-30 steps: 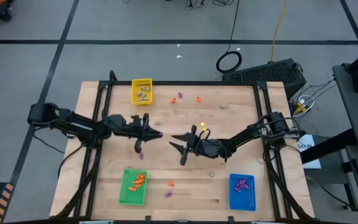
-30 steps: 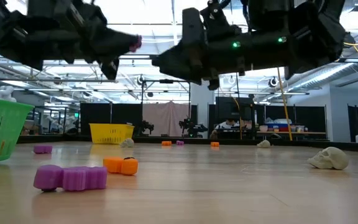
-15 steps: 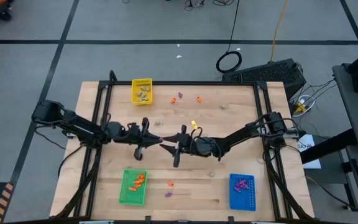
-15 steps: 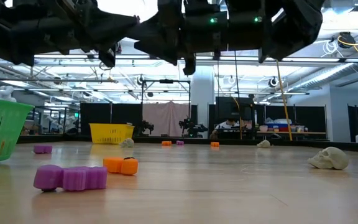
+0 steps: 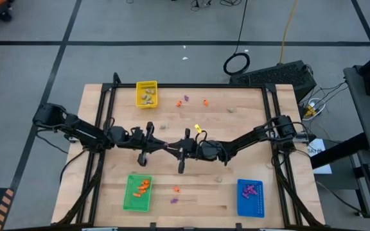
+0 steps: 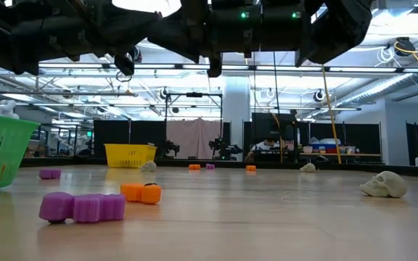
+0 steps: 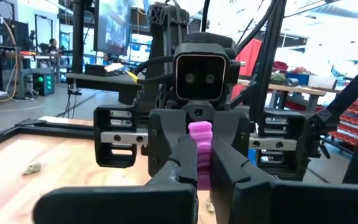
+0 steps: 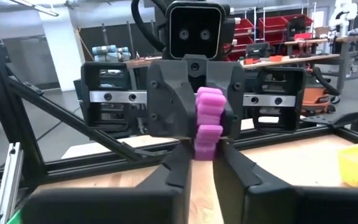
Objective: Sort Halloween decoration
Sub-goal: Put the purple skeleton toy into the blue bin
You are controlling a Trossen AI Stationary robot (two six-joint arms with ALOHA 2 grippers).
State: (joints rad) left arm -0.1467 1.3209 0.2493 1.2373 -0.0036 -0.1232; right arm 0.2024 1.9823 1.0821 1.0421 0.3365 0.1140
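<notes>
Over the middle of the wooden table, well clear of the surface, the two arms are met nose to nose. The left gripper is clamped on a purple trinket, and the right gripper is narrowed onto the same piece from the opposite side, so it's pinched by both at once. The piece's long axis seems to run along the line between the two grippers, one end in each pair of fingers, though that's a judgement from the wrist views. The handover looks nearly done, with only the left's let-go needed.

The blue tray, where purple bits are already collected, is set at the near right corner, so the right arm is the closer one for the drop. Plenty of open air is left around the pair. Loose pieces are scattered on the wood: a pale skull, a purple lump and an orange one just beside it.
</notes>
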